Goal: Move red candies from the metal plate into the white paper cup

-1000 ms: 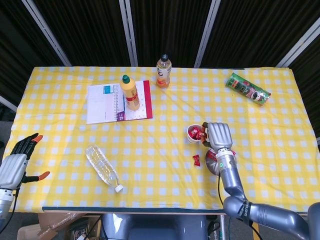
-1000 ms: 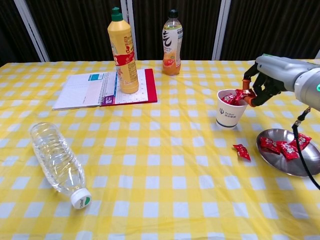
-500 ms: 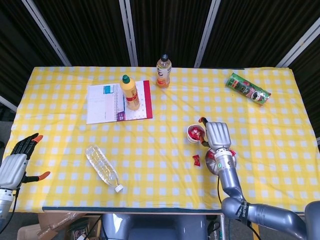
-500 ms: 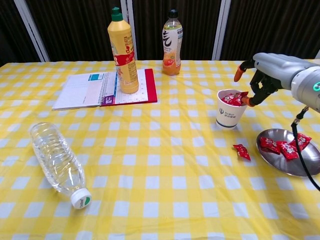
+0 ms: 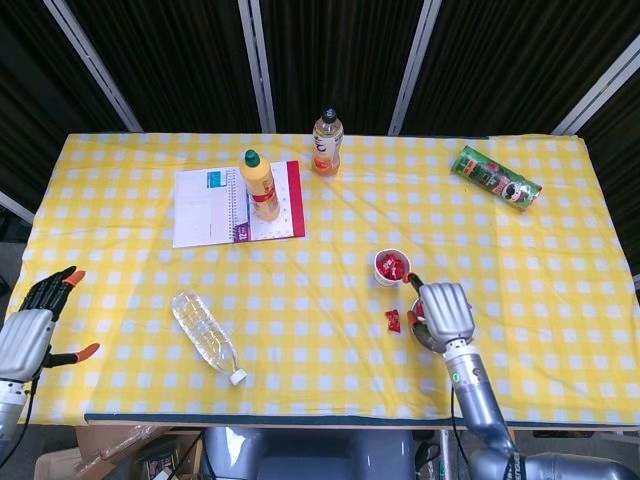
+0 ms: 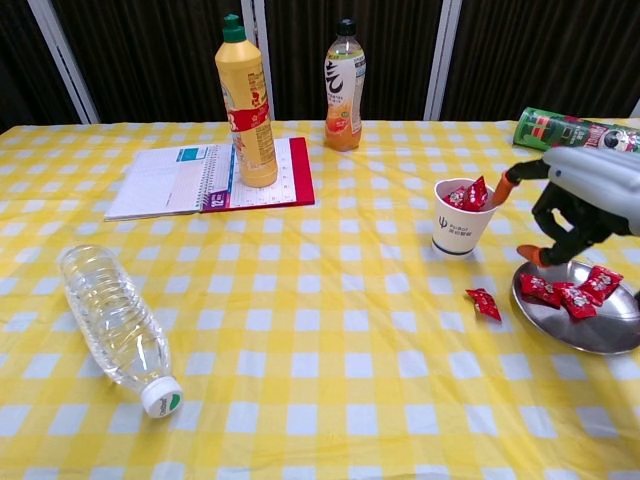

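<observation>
Back from the white paper cup (image 6: 461,222), the right hand (image 6: 585,200) hovers empty, fingers spread, over the metal plate (image 6: 600,336) (a clumsy scoop could flick red candies (image 6: 565,294) onto the table's right edge).

A yellow-and-white checked tablecloth (image 5: 330,350) covers the table. The small white paper cup (image 5: 390,268) stands upright with red wrapped candies (image 5: 391,265) inside — a single red candy (image 5: 392,320) lies on the cloth just below it. The grey right hand (image 5: 445,312) hovers over the round metal plate (image 5: 417,323), fingers apart, hiding part of it. The grey left hand (image 5: 32,330) hangs off the table's left edge — orange-tipped fingers spread, holding nothing.
</observation>
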Controlling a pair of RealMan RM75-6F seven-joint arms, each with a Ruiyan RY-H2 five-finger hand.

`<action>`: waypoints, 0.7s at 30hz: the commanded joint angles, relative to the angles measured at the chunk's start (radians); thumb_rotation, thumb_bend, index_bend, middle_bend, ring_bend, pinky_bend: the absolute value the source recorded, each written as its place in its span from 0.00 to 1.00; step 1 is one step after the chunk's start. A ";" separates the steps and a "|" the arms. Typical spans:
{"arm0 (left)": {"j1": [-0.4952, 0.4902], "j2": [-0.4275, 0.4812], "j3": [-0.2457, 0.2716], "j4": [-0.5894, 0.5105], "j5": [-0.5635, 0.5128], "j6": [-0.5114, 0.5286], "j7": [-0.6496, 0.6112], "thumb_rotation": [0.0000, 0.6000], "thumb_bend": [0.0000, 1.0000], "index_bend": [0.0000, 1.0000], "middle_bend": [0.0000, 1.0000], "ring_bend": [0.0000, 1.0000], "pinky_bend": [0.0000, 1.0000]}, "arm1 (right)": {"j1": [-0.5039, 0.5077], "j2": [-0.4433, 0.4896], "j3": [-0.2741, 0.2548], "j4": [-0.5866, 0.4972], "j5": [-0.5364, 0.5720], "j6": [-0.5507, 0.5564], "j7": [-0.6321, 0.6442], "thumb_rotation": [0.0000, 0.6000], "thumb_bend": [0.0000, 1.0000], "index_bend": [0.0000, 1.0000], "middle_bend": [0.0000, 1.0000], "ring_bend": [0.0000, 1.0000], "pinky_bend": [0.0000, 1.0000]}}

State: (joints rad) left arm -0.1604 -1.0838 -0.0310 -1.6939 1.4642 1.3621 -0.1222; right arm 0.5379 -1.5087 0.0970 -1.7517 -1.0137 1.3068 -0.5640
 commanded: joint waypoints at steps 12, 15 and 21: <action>0.002 -0.007 -0.001 0.002 -0.001 0.006 0.010 1.00 0.04 0.00 0.00 0.00 0.00 | -0.042 -0.049 -0.053 0.061 -0.042 -0.048 0.027 1.00 0.39 0.39 0.80 0.87 0.96; 0.001 -0.006 -0.002 0.002 -0.003 0.004 0.011 1.00 0.04 0.00 0.00 0.00 0.00 | -0.040 -0.060 -0.049 0.073 -0.041 -0.058 0.026 1.00 0.39 0.40 0.80 0.87 0.96; 0.000 -0.005 -0.003 0.003 -0.008 -0.001 0.005 1.00 0.04 0.00 0.00 0.00 0.00 | -0.037 -0.087 -0.037 0.108 -0.042 -0.078 0.035 1.00 0.39 0.41 0.80 0.87 0.96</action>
State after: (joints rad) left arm -0.1604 -1.0885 -0.0338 -1.6905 1.4563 1.3612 -0.1170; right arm 0.4997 -1.5904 0.0572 -1.6500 -1.0560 1.2338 -0.5318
